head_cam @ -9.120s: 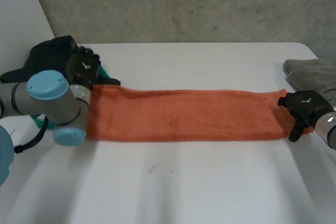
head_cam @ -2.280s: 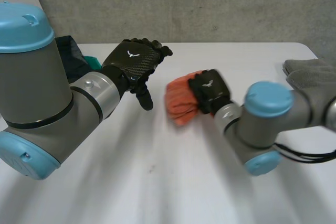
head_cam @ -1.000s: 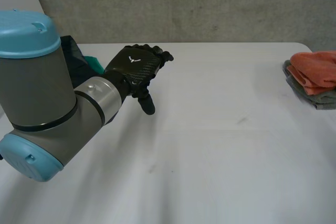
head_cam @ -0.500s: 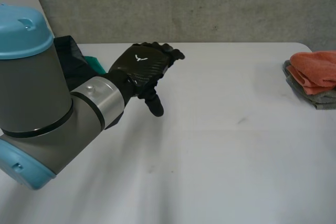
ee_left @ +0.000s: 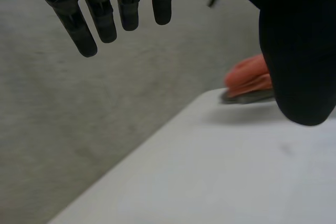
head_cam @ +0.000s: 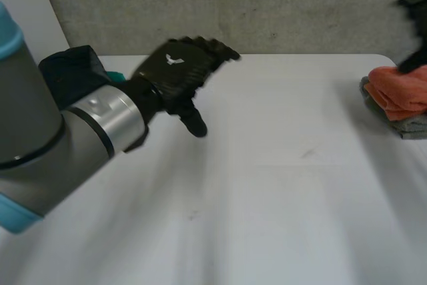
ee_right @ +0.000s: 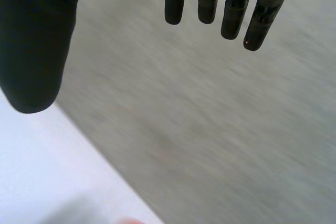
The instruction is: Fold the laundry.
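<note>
Left hand [head_cam: 179,71] hangs over the table [head_cam: 267,185], toward its left side. My fingers are straight and slightly spread, thumb pointing down, holding nothing. Right hand [ee_right: 207,1] is raised above the table's right end, fingers straight and apart, thumb held wide, nothing in it.

Cloth count:
- One orange towel [head_cam: 401,90], folded, lies on top of one grey cloth [head_cam: 408,127] at the table's right edge, well apart from my left hand.
- One dark heap [head_cam: 70,71] sits at the far left corner.
- One teal scrap [head_cam: 117,77] shows just beside the heap.
</note>
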Motion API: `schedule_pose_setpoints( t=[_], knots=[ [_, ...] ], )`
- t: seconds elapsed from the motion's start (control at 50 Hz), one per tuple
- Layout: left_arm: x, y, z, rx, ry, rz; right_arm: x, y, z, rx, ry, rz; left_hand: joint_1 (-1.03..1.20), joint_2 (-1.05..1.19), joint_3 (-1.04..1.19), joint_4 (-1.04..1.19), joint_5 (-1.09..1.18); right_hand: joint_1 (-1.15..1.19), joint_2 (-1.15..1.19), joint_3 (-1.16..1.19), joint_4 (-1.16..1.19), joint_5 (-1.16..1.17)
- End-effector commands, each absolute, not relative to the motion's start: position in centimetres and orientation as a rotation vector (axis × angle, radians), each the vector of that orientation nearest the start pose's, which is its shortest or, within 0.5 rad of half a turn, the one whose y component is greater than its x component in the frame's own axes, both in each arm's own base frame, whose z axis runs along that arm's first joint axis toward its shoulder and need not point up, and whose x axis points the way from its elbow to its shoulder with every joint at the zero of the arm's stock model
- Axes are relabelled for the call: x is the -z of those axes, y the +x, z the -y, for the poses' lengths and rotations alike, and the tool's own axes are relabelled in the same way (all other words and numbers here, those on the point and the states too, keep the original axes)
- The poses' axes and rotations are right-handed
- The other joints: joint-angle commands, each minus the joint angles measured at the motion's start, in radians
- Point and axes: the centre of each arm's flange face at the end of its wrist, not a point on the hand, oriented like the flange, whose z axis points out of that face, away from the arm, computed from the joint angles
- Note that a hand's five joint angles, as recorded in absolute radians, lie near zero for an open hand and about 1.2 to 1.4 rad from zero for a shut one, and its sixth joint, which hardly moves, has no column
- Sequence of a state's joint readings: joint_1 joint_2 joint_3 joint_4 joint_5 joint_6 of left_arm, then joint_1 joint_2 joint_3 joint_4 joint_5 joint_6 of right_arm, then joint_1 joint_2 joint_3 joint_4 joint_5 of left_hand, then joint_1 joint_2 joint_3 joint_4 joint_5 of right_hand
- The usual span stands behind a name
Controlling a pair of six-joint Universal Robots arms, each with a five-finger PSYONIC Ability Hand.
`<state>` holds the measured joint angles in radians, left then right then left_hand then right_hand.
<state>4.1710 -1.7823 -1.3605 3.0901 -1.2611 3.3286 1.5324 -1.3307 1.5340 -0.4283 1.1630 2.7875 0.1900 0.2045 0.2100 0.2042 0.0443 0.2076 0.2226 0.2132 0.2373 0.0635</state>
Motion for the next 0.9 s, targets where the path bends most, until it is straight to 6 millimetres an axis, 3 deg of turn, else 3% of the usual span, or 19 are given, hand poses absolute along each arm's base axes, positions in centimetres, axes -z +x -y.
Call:
schedule_pose_setpoints(
  t=[0.02, 0.06, 0.14, 0.16, 0.22, 0.24, 0.3, 0.32, 0.46, 0.58, 0.64, 0.66, 0.7, 0.8, 0.82, 0.88, 0.9],
  knots=[
    [-31.4, -26.9, 28.0, 2.494, 0.975, -2.165, -23.3, 24.2, 28.1, 2.151, -1.060, -1.639, -0.015, -0.029, -0.035, -0.029, -0.044, -0.033, -0.048, -0.039, -0.063, -0.064],
    [-31.5, -25.6, 29.6, 2.502, 0.905, -2.126, -22.0, 25.3, 26.3, 2.076, -1.087, -1.643, -0.015, -0.029, -0.035, -0.029, -0.044, -0.033, -0.048, -0.039, -0.063, -0.064],
    [-30.8, -22.5, 33.8, 2.493, 0.776, -2.054, -20.4, 25.8, 24.8, 2.004, -1.109, -1.673, -0.015, -0.029, -0.035, -0.029, -0.044, -0.033, -0.048, -0.039, -0.063, -0.064],
    [-29.7, -21.1, 35.9, 2.458, 0.739, -2.054, -20.2, 25.7, 24.7, 1.998, -1.109, -1.682, -0.012, -0.026, -0.032, -0.026, -0.041, -0.033, -0.048, -0.039, -0.063, -0.064],
    [-27.5, -18.9, 38.7, 2.380, 0.741, -2.070, -19.2, 25.5, 24.6, 1.969, -1.116, -1.719, -0.009, -0.023, -0.029, -0.023, -0.038, -0.033, -0.048, -0.039, -0.063, -0.064],
    [-25.9, -17.9, 40.0, 2.328, 0.780, -2.085, -18.9, 25.4, 24.7, 1.962, -1.117, -1.733, -0.009, -0.023, -0.029, -0.023, -0.038, -0.033, -0.048, -0.039, -0.063, -0.064],
    [-23.2, -16.7, 41.6, 2.248, 0.865, -2.107, -17.7, 25.0, 25.2, 1.932, -1.117, -1.782, -0.006, -0.020, -0.026, -0.020, -0.035, -0.033, -0.048, -0.039, -0.063, -0.064],
    [-21.3, -16.0, 42.4, 2.187, 0.921, -2.115, -17.5, 24.9, 25.3, 1.931, -1.117, -1.790, -0.006, -0.020, -0.026, -0.020, -0.035, -0.033, -0.048, -0.039, -0.063, -0.064],
    [-14.7, -14.2, 44.7, 1.923, 1.124, -2.061, -17.0, 24.1, 26.0, 1.940, -1.128, -1.825, 0.018, 0.003, -0.003, 0.003, -0.011, -0.033, -0.048, -0.039, -0.063, -0.064],
    [-11.8, -13.9, 44.4, 1.771, 1.171, -2.116, -16.9, 24.2, 26.0, 1.939, -1.131, -1.824, 0.222, 0.208, 0.202, 0.208, 0.193, -0.033, -0.048, -0.039, -0.063, -0.064],
    [-11.4, -14.2, 44.3, 1.749, 1.169, -2.123, -16.7, 24.2, 26.2, 1.933, -1.133, -1.829, 0.477, 0.463, 0.457, 0.463, 0.449, -0.033, -0.048, -0.039, -0.063, -0.064],
    [-11.4, -14.4, 44.2, 1.745, 1.167, -2.118, -16.6, 24.2, 26.2, 1.932, -1.134, -1.830, 0.787, 0.772, 0.767, 0.772, 0.758, -0.033, -0.048, -0.039, -0.063, -0.064],
    [-11.8, -14.9, 44.1, 1.747, 1.163, -2.105, -16.6, 24.2, 26.2, 1.933, -1.141, -1.830, 1.204, 1.190, 1.184, 1.190, 1.175, -0.033, -0.048, -0.039, -0.063, -0.064],
    [-15.2, -18.1, 43.4, 1.850, 1.101, -1.988, -16.7, 24.1, 26.5, 1.962, -1.157, -1.839, 1.206, 1.192, 1.186, 1.192, 1.177, -0.033, -0.048, -0.039, -0.063, -0.064],
    [-17.5, -19.4, 42.6, 1.936, 1.068, -1.945, -16.7, 24.0, 26.5, 1.967, -1.160, -1.843, 1.206, 1.192, 1.186, 1.192, 1.177, -0.033, -0.048, -0.039, -0.063, -0.064],
    [-20.4, -21.4, 40.8, 2.082, 1.028, -1.929, -16.8, 23.8, 26.7, 1.990, -1.150, -1.864, 1.206, 1.192, 1.186, 1.192, 1.177, -0.033, -0.048, -0.039, -0.063, -0.064],
    [-22.1, -22.9, 39.3, 2.176, 1.015, -1.932, -16.9, 23.8, 26.8, 1.999, -1.145, -1.868, 1.206, 1.192, 1.186, 1.192, 1.177, -0.033, -0.048, -0.039, -0.063, -0.064]
  ],
)
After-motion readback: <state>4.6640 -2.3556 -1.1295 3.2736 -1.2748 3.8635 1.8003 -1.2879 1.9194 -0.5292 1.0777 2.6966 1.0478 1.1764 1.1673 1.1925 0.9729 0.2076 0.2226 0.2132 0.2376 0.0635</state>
